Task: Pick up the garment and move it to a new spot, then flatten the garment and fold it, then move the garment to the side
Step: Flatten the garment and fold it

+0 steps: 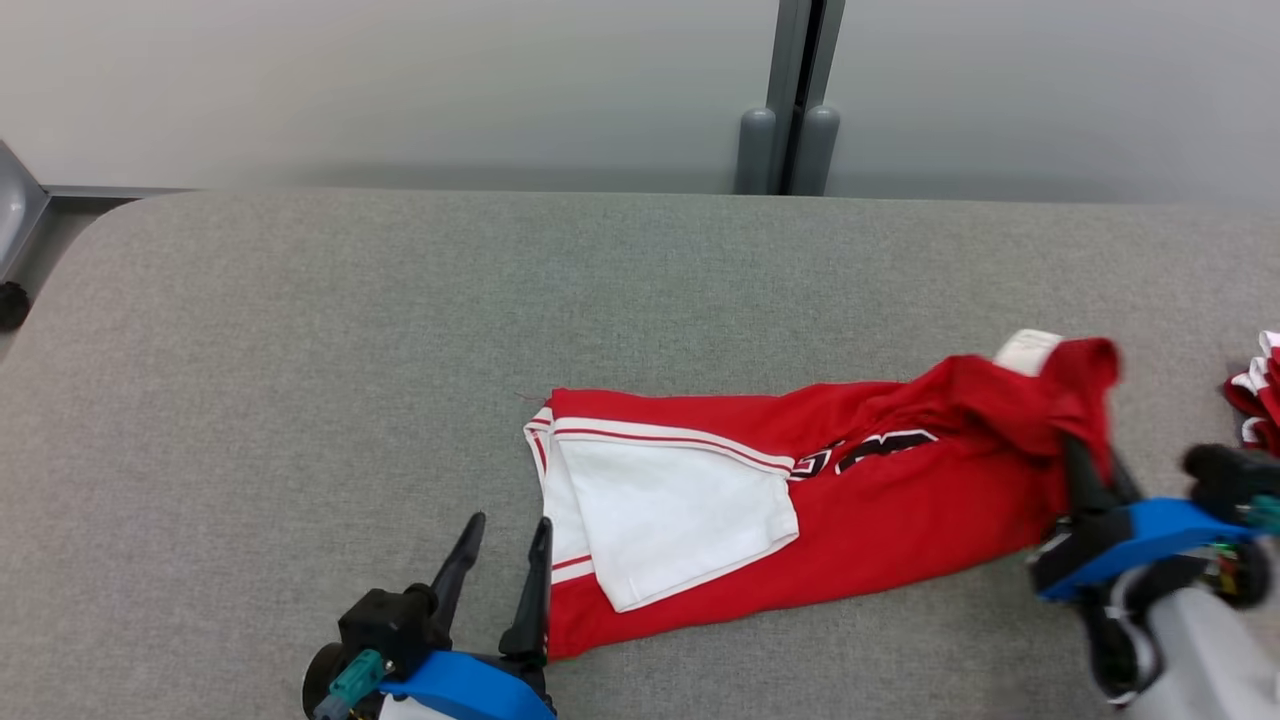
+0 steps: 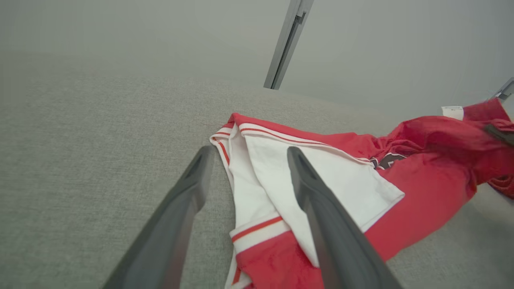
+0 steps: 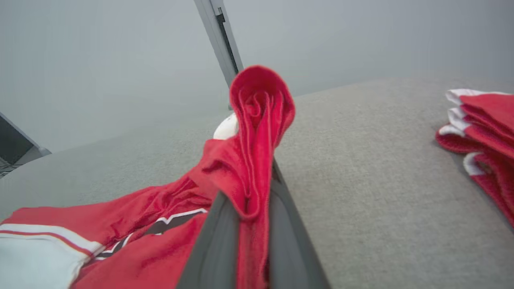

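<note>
A red garment [image 1: 900, 510] with white trim and dark lettering lies across the grey padded table [image 1: 300, 350], a white panel folded over its left end. My right gripper [image 1: 1085, 450] is shut on the garment's right end, which is lifted and bunched between the fingers [image 3: 217, 237], with red cloth [image 3: 257, 120] curling over their tips. My left gripper [image 1: 508, 530] stands open at the garment's left edge; in the left wrist view its right finger [image 2: 321, 208] hangs over the white panel [image 2: 329, 180] and its left finger [image 2: 180, 208] over bare table.
A stack of folded red and white garments [image 1: 1258, 390] lies at the table's right edge, close to my right arm; they are also in the right wrist view as folded garments [image 3: 482, 132]. A grey wall with a vertical post [image 1: 795, 100] stands behind the table.
</note>
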Controlling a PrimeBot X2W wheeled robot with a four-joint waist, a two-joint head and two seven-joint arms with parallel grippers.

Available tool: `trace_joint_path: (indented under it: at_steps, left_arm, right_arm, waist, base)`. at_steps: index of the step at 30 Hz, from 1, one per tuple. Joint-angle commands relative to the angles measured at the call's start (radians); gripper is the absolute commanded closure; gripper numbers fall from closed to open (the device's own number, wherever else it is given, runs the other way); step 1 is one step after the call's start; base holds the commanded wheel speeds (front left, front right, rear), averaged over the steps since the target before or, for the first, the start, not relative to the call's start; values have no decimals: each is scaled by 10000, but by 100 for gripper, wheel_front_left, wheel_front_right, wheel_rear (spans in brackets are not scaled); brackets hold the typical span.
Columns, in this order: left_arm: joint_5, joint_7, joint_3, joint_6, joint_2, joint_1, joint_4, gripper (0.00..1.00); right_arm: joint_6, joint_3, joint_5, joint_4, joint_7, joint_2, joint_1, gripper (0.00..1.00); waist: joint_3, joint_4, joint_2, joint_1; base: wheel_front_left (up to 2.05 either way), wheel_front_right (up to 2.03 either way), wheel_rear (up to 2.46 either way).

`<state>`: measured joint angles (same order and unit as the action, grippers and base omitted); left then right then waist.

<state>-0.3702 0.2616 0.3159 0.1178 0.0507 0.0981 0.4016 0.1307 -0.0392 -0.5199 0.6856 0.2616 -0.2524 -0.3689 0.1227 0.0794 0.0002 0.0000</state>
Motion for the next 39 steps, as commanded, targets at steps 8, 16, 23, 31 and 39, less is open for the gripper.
trace_joint_path:
  at_steps: [8,16,23,31,39]
  left_arm:
    - [-262,45,503,-66,-3,58,271,0]
    - [-401,46,984,-138,-5,87,416,0]
    - [-533,45,1274,-220,-10,197,449,0]
    - [-494,45,964,-548,-7,372,406,0]
    - [104,45,510,-1107,-2,537,51,0]
  right_arm:
    - [2,-3214,-1180,-1429,-152,763,-184,100]
    - [2,-4790,-1418,-640,-243,1225,-859,100]
    - [2,-5185,-1353,631,-87,1706,-1405,100]
    - [2,-5067,-1652,8,43,1754,-1561,0]
    - [2,-1823,634,-846,41,1392,-470,0]
  waist:
    - [-157,644,-2,0]
    - [-57,2016,-2,0]
    - [98,2716,-2,0]
    - [21,1948,-2,0]
    - [-41,743,-2,0]
  base:
    - [0,0,0]
    - [0,0,0]
    - [0,0,0]
    - [0,0,0]
    - [0,0,0]
